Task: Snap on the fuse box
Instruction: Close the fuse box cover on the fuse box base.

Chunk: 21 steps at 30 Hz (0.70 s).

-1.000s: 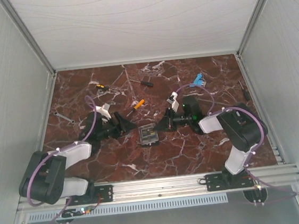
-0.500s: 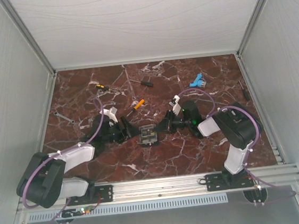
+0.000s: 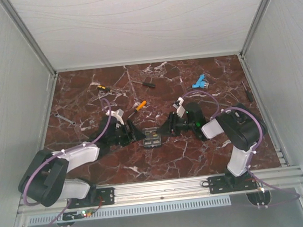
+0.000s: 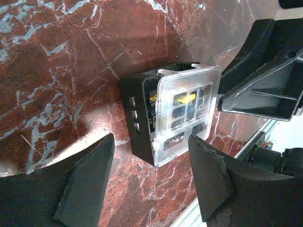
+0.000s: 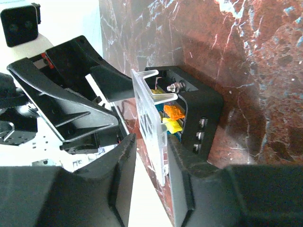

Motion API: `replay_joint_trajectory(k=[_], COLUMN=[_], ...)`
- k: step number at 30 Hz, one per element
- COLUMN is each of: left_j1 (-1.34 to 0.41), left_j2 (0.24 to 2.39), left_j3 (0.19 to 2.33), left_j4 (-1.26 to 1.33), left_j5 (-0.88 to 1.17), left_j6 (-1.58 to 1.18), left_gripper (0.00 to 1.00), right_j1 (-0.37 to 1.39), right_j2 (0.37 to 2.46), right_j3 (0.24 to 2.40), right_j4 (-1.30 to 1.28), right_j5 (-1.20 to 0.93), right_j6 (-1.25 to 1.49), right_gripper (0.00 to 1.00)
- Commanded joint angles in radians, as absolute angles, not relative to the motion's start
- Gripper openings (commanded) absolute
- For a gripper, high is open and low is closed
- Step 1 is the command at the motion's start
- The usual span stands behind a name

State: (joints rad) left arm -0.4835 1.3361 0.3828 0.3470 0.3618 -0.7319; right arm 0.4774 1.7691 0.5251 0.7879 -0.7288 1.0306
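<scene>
While fuse box (image 4: 137, 120) rests on bench (image 4: 57, 71), left fingers (image 4: 90, 184) flank it, released. Right fingers (image 5: 118, 189) stand parted around clear lid (image 5: 149, 118).

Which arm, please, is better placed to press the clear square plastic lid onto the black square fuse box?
Probably right: the right gripper straddles the tilted clear lid; the open left gripper merely frames the fuse box.

A clear square plastic lid (image 4: 187, 113) sits tilted on the black square fuse box (image 4: 137, 118). From above, details are unreadable.
</scene>
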Motion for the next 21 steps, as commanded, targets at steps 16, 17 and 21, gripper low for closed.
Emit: replay_joint_trajectory(k=[16,17,21], left_j1=[-0.529,-0.529,-0.524], left_j2=[1.403,1.409,1.446], left_j3=[0.486,0.492,0.523], left_j4=[0.330,0.331,0.336], left_j5=[0.311,0.313,0.333], left_j6=[-0.692,-0.693,-0.695], left_gripper=[0.60,0.60,0.60], right_j1=[0.471,0.471,0.472], right_j2=[1.567,1.570,1.617], right_j3=[0.621,0.634,0.678], right_j4=[0.338,0.325,0.322], right_j5=[-0.586,-0.584,-0.607], right_j6=[0.738,0.726,0.714], right_gripper=[0.43,0.44,0.44])
